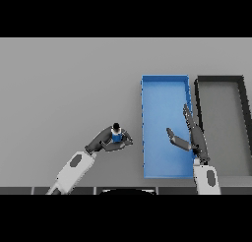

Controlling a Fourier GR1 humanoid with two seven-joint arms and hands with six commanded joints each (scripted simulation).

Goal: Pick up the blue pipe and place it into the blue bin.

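The blue pipe [116, 134] is a short blue cylinder with a dark top end, standing left of the blue bin [152, 96]. My left hand [106, 140] has its fingers and thumb curled round the pipe from the lower left. The blue bin is a long rectangular tray right of centre with nothing lying in it. My right hand [193, 135] hovers over the bin's right wall, fingers straight and thumb spread toward the bin's inside, holding nothing.
A dark grey bin [243, 108] sits directly right of the blue one, almost touching it. Bare grey table extends to the left and behind both bins.
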